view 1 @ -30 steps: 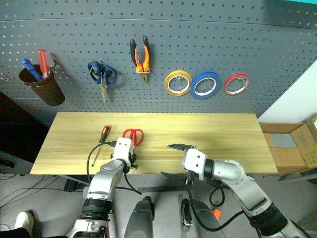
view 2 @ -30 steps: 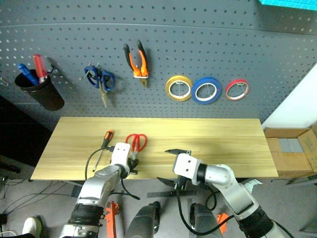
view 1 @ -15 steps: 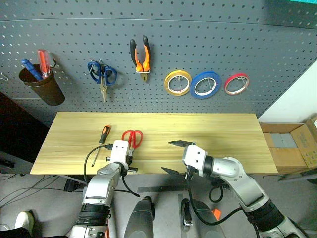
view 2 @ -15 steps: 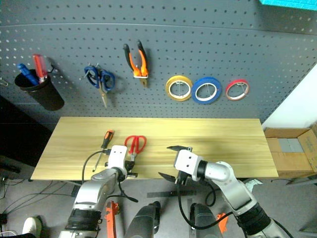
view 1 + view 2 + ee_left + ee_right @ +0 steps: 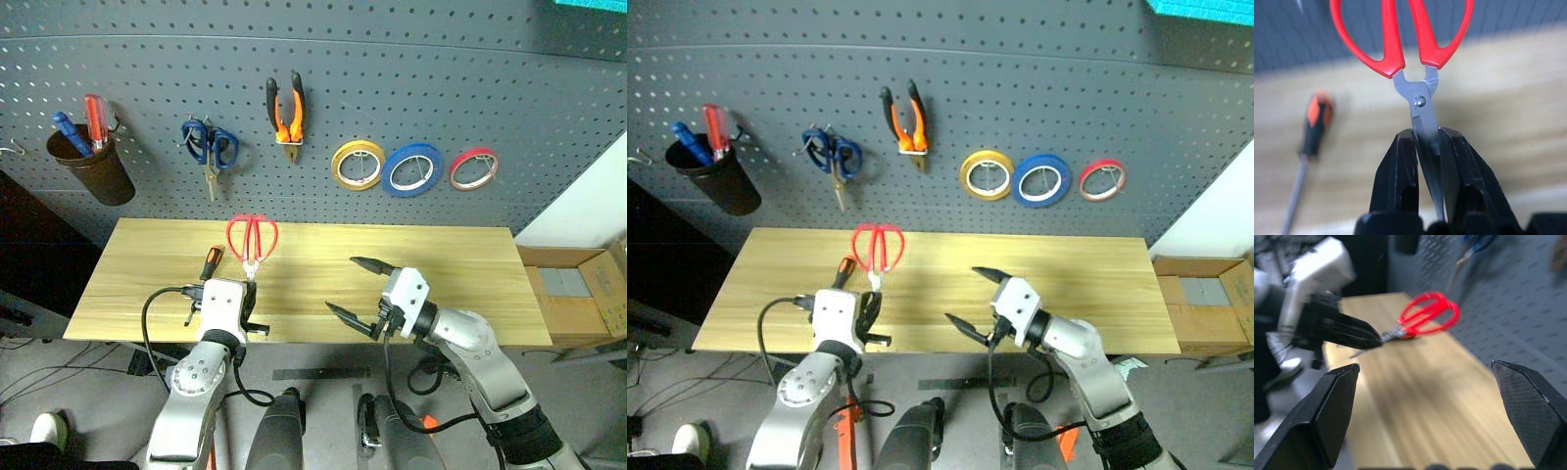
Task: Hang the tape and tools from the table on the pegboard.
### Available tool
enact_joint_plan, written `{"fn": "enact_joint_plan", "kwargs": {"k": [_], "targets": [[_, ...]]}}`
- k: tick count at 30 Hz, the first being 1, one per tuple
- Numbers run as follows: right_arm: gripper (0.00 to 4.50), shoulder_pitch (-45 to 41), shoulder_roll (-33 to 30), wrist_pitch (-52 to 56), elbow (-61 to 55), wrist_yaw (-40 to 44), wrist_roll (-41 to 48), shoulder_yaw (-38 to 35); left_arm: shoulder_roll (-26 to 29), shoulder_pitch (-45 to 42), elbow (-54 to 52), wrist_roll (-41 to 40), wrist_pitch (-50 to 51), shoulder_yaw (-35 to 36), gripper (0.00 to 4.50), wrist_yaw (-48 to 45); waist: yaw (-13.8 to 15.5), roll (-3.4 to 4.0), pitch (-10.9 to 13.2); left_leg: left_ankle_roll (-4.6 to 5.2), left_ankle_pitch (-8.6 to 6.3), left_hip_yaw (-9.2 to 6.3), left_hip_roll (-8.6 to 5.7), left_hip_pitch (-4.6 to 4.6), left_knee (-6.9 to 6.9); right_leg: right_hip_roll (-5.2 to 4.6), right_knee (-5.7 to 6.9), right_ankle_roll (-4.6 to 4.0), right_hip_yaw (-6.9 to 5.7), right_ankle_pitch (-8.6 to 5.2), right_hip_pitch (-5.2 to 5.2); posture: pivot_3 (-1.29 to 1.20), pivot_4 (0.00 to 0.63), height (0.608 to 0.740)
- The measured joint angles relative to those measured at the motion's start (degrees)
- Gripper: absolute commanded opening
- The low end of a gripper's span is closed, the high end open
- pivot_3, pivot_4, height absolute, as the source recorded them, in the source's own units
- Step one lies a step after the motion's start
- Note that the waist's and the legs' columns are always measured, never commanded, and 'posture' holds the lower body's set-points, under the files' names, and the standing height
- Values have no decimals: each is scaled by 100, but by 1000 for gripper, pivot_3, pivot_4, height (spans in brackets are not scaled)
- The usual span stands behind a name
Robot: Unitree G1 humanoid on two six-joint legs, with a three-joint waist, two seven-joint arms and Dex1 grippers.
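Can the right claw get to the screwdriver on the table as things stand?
Probably not cleanly. The left claw, shut on the red scissors, sits between the open right claw and the screwdriver on the table.

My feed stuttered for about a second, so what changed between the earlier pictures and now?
The left tool, shut on the blades of the red-handled scissors, has lifted them off the table, handles toward the pegboard. The right tool rose slightly and stays open and empty. The small screwdriver still lies on the table; the pliers and blue tape still hang.
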Motion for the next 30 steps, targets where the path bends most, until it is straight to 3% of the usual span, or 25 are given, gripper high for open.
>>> {"fn": "enact_joint_plan", "kwargs": {"k": [8, 13, 18, 30], "targets": [[4500, 127, 81, -366, -175, 327, 698, -207, -374, 565, -990, 135, -766, 159, 317, 340, 89, -12, -251, -1, -1, 1, -3, 4, 2, 9, -1, 0, -6, 0, 6, 187, 91, 740], [4500, -272, 180, -429, -82, 365, 737, -250, -378, -252, -988, -47, -715, 660, 317, 463, 164, -27, -382, 0, 0, 4, -3, 13, 21, 24, 1, -23, -33, 4, 24, 203, 72, 740], [4500, -550, 290, -498, 257, 363, 728, -256, -273, -1167, -273, -247, -619, 964, 317, 434, 227, -27, -519, 1, 1, 23, -8, 74, 21, 30, 0, -25, -39, 4, 81, 203, 70, 740], [4500, -735, 303, -491, 522, 151, 527, -312, -114, -2459, 1528, -546, 195, 1087, 317, 212, 227, -36, -526, 2, 2, 20, -4, 74, 21, 47, 9, -6, -27, 16, 83, 182, 94, 740]]}}
